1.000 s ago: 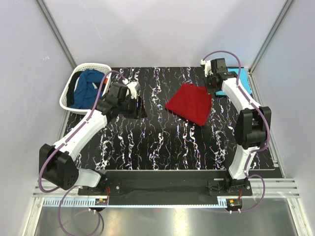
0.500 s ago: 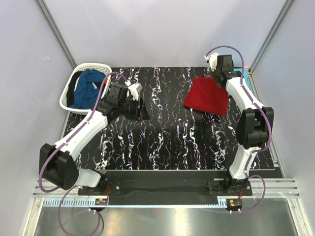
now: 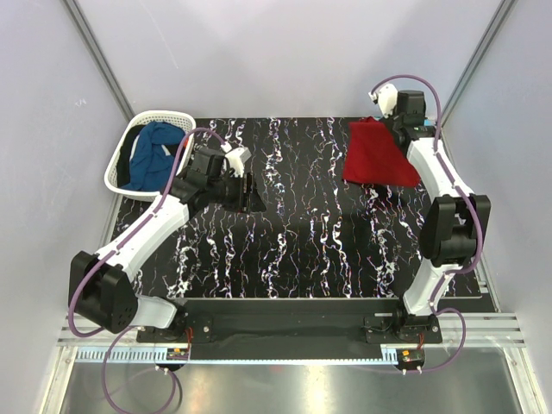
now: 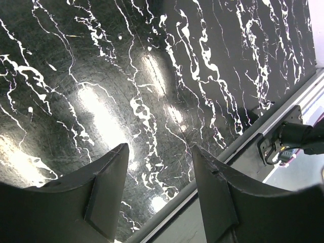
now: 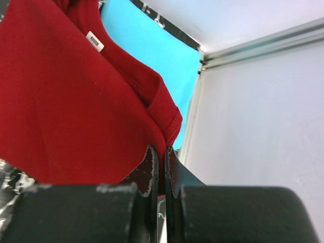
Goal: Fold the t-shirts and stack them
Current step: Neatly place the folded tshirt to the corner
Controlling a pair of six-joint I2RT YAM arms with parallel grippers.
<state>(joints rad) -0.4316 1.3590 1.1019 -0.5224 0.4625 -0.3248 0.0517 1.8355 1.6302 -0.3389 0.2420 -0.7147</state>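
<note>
right gripper (image 5: 161,152) pinched red shirt (image 5: 61,101) edge; cloth hung left of its fingers (image 5: 151,172) | left gripper (image 4: 159,148) spread wide, holding nothing

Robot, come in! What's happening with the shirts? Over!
Left gripper open, empty. Right gripper shut on red shirt, hanging at far right. Blue shirt in basket; turquoise shirt beyond the red.

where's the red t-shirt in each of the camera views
Top external: the red t-shirt is at upper right, hanging from the right gripper.
Left wrist: not in it; only the marbled table and that arm's own open fingers show.
Right wrist: it fills the left and middle, pinched between the shut fingers at the bottom.
Shared landmark: the right gripper on the shirt's edge, seen in the top and right wrist views.
</note>
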